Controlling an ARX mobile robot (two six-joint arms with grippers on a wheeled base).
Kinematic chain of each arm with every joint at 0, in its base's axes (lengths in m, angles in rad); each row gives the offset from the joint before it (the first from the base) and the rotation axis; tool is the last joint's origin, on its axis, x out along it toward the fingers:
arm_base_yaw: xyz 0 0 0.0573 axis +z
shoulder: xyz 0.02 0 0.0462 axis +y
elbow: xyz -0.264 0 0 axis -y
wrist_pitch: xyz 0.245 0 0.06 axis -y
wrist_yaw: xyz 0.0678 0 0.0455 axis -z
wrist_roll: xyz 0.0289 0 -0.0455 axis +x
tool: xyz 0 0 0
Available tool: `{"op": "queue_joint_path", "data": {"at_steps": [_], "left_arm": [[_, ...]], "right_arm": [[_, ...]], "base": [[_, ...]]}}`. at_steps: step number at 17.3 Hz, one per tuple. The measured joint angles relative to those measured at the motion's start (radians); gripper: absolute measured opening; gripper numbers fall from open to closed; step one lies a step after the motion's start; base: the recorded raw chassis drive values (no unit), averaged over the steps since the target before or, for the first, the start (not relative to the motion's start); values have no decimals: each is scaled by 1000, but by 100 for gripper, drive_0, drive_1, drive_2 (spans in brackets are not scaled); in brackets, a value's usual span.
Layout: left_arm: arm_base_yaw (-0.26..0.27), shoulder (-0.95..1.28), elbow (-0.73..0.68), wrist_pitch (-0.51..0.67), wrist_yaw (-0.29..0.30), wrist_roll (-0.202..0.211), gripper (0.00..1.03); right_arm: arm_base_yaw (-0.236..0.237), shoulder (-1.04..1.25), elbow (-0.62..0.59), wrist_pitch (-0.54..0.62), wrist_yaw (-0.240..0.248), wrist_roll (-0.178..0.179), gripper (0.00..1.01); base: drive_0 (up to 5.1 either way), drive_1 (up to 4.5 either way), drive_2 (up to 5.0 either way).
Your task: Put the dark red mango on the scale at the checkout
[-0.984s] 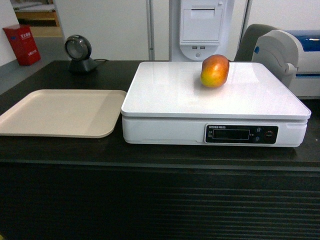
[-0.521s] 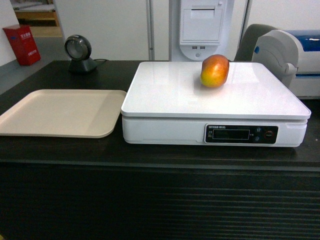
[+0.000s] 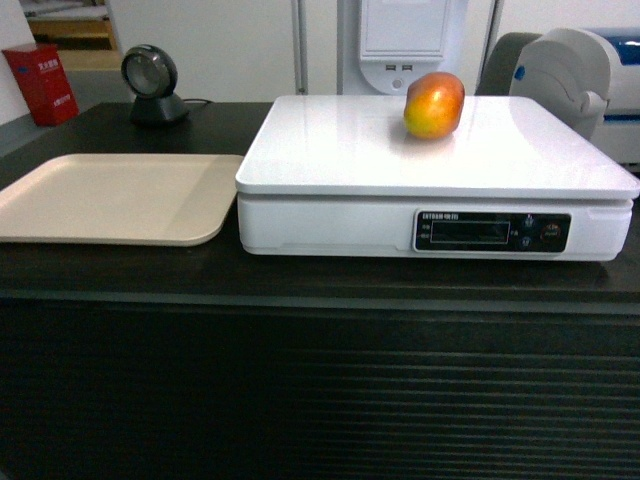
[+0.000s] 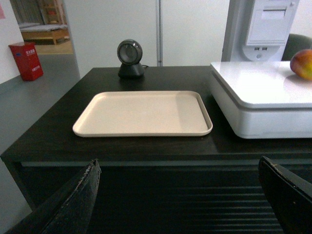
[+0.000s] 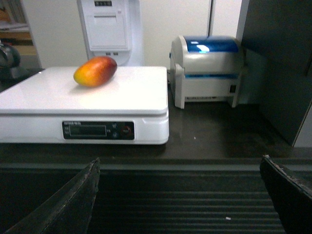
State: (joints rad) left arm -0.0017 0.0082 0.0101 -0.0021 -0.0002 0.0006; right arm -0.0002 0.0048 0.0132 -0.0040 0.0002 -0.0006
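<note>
i see the dark red mango lying on its side on the scale, toward the far edge of the white platform and a little right of its middle, nothing touching it. the scale sits on the checkout, whose dark top carries it and whose ribbed front fills the near part of the head view. the scale's dark display panel faces me on the near right of its front. left of the scale, just beside it but not touching, lies a beige tray, flat on the counter. at the far left of the counter stands a small round black scanner. off the scale's right end is a grey and blue printer, apart from the scale. my left gripper shows only as two dark fingers at the bottom corners of its wrist view, spread wide with nothing between them, in front of the counter's near edge facing the tray. my right gripper is likewise spread wide and holding nothing, low in front of the ribbed face, facing the scale's right end
</note>
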Motion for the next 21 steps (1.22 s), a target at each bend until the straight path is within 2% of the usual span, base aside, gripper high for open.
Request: {"op": "queue_joint_path", "data": {"at_steps": [21], "left_arm": [[0, 0, 0, -1, 0, 0, 98]], "right_arm": [[0, 0, 0, 0, 0, 0, 98]], "base": [[0, 0, 0]]}}
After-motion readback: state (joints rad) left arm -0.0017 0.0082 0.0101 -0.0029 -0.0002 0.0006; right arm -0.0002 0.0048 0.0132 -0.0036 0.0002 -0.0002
